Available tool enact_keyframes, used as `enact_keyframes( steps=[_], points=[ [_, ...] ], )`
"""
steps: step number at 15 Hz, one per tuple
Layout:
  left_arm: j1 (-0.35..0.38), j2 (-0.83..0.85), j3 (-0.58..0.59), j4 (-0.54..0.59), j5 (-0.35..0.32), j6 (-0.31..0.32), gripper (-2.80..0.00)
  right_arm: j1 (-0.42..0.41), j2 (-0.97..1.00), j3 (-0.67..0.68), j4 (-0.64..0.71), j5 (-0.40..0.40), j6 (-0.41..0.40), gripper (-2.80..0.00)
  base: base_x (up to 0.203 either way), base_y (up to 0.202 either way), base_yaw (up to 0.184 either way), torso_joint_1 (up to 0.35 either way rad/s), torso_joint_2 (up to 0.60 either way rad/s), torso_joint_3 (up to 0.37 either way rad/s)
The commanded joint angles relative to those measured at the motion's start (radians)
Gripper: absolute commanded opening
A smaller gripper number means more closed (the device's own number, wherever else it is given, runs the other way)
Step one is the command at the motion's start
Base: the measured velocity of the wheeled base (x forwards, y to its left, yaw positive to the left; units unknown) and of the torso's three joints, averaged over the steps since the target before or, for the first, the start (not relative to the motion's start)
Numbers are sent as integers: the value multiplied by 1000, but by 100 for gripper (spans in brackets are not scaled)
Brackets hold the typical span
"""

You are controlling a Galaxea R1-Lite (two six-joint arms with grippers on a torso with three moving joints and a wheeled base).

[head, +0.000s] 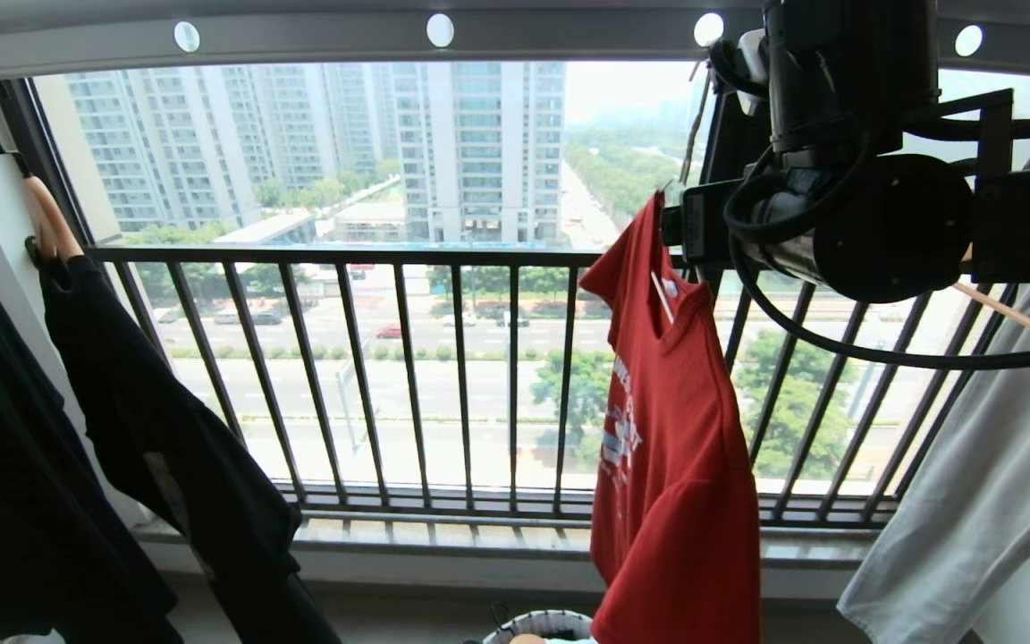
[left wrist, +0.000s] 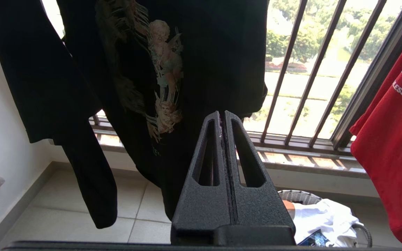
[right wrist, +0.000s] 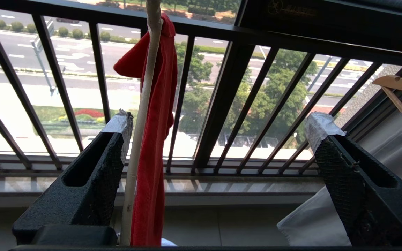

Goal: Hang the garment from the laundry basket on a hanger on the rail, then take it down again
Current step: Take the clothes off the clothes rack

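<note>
Fingers [right wrist: 321, 127] of the right gripper [right wrist: 218, 127] stand spread wide with nothing between them touching the pads; the cream-white hanger [right wrist: 141, 115] runs past just beside one taped tip, apart from it as far as can be told. Fingers [left wrist: 208, 153] of the left gripper [left wrist: 222, 116] are pressed flat together, empty, well above the floor tiles.

In the head view the rail [head: 318, 36] spans the top from 10 to 2 o'clock, its round holes glowing. Below it the dark barred window railing [head: 390, 376] fills the middle. A black garment [head: 166, 447] hangs at 8 o'clock on a wooden hanger [head: 50, 224]. The right arm's dark bulk sits at 1 to 2 o'clock, raised level with the top of the garment [head: 676, 447], the red T-shirt, which hangs at 5 o'clock draped on the hanger, one shoulder high, white neck label showing. A pale grey-white cloth [head: 989, 501] hangs at 4 o'clock. The laundry basket [head: 537, 623] peeps in at 6 o'clock, holding a white printed T-shirt [left wrist: 326, 218].
</note>
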Motion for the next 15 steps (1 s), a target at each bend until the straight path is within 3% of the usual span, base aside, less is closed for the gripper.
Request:
enact_keyframes(
  steps=[1,2,3,5,8,15],
  points=[
    [0,0,0,-1,1,0,-280,0,19,3,1,3,-4,0,0,0,0,0,0,0],
    [0,0,0,-1,1,0,-280,0,33,2,-5,15,-10,0,0,0,0,0,0,0],
    [0,0,0,0,1,0,-280,0,40,0,-8,56,-10,-280,0,0,0,0,0,0],
    [0,0,0,0,1,0,-280,0,47,-3,-11,154,-10,-280,0,0,0,0,0,0],
    [0,0,0,0,1,0,-280,0,42,-17,-12,203,-10,-280,0,0,0,0,0,0],
    [0,0,0,-1,1,0,-280,0,-4,-16,-12,205,-10,-280,0,0,0,0,0,0]
  ],
)
